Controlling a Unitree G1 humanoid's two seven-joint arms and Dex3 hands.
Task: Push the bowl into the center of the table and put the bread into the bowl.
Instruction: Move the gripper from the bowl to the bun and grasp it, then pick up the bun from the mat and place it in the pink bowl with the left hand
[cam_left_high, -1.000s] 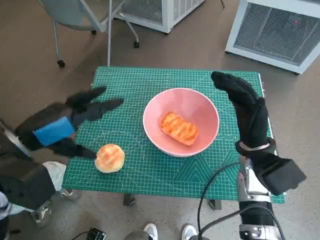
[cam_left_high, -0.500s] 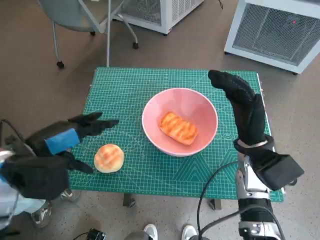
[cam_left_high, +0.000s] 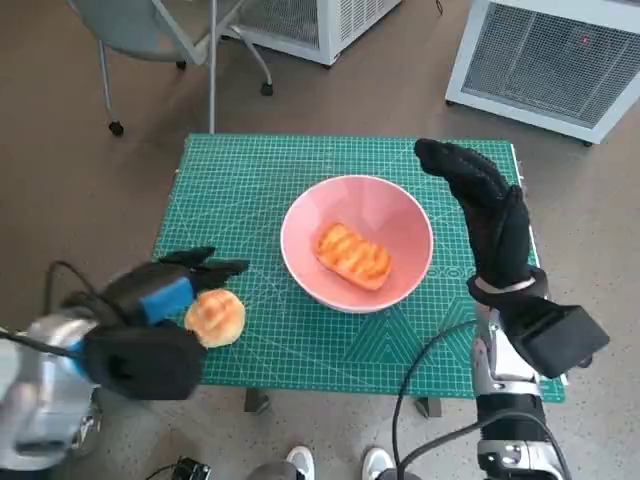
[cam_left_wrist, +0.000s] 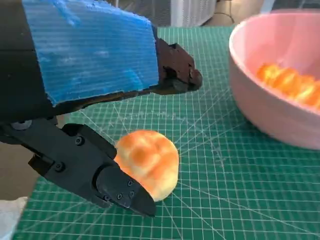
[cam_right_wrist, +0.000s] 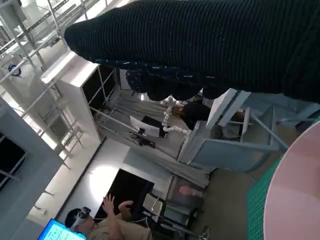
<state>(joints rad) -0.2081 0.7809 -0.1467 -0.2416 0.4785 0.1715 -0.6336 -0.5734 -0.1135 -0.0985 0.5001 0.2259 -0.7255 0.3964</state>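
Head view takes in the whole green tabletop (cam_left_high: 300, 190), with the pink bowl (cam_left_high: 357, 243) standing about at its middle and an oblong bread (cam_left_high: 353, 256) already lying in it, its long axis running from far left to near right. The left wrist view shows only part of that scene, yet it alone makes plain how the left hand (cam_left_high: 165, 292) stands to the round bun (cam_left_high: 214, 317): the fingers (cam_left_wrist: 175, 75) reach over the bun's far side and the thumb (cam_left_wrist: 107, 182) lies along its near side, close against the crust, though whether they press it cannot be told, and the bun sits on the mat. The bun lies near the tabletop's near-left edge, well apart from the bowl; being round, it shows no long axis. The right wrist view shows the glove, a sliver of the bowl's rim (cam_right_wrist: 295, 200) and a seated person (cam_right_wrist: 107, 227) by a screen far behind, the last of which does not appear from the head. The right hand (cam_left_high: 480, 205) stands upright just right of the bowl, fingers straight and together, holding nothing, not touching the rim as far as can be seen. A second ago the left hand hovered spread above and just left of the bun; it has since come down around it. The bowl, its bread and the right hand have kept their places.
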